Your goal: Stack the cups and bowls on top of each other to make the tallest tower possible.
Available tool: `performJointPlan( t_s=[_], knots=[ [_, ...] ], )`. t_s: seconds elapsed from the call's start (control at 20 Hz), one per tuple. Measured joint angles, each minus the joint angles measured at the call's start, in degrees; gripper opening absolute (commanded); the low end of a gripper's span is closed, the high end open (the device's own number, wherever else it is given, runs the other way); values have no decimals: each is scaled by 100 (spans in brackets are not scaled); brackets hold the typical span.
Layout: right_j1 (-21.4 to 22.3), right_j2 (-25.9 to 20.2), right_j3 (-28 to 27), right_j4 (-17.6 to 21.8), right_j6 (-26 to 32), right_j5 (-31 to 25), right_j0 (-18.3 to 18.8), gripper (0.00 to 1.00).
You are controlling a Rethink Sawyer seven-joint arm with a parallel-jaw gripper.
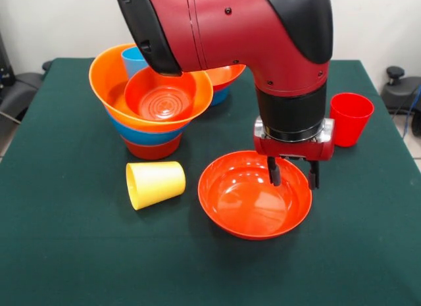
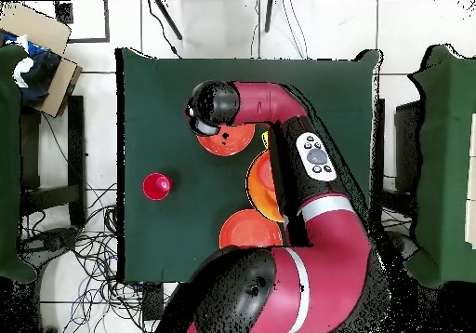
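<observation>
Item: my tool (image 1: 293, 176), fingers parted and gripping nothing, straddles the right rim of the wide shallow glossy red-orange plastic bowl (image 1: 247, 204) on the green table (image 1: 66, 253), the nested tower (image 1: 152, 102) lying far-left in front view.

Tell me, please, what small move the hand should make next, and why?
Probably lower a little and close on the rim. The hand is open, its fingers on either side of the far right rim of the shallow red-orange bowl, which lies alone on the table, apart from the tower.
</observation>
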State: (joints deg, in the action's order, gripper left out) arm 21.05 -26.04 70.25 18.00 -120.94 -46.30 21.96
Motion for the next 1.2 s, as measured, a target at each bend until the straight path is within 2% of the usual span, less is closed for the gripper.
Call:
performJointPlan(
  t_s=[1.2],
  knots=[
    [-283, 3, -1, 43, 0, 58, -39, 100]
  ],
)
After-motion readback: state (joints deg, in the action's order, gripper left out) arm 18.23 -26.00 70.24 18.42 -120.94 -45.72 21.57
